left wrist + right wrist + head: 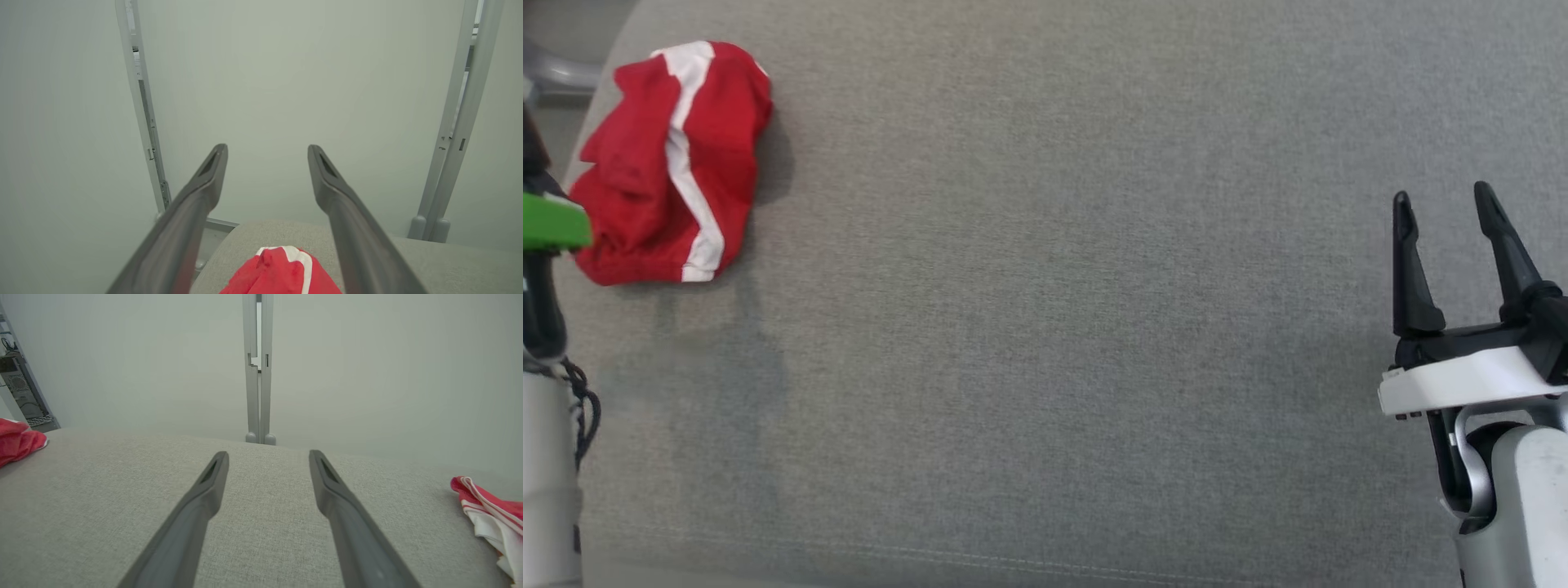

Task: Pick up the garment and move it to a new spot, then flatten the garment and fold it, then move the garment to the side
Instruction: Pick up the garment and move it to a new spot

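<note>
Right gripper [1444, 202] open, garment [670, 163] apart.

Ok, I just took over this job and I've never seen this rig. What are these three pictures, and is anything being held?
It's a two-armed robot. The head camera looks down on a grey padded surface. A crumpled red garment with a white stripe lies at its far left. The right end effector shows at the lower right, open and empty. The other two pictures come from cameras on the wrists, looking along each arm's fingers. The left end effector is open too, hovering over the red garment. The right wrist picture also shows a red-and-white cloth at the right edge. Nothing is held.
</note>
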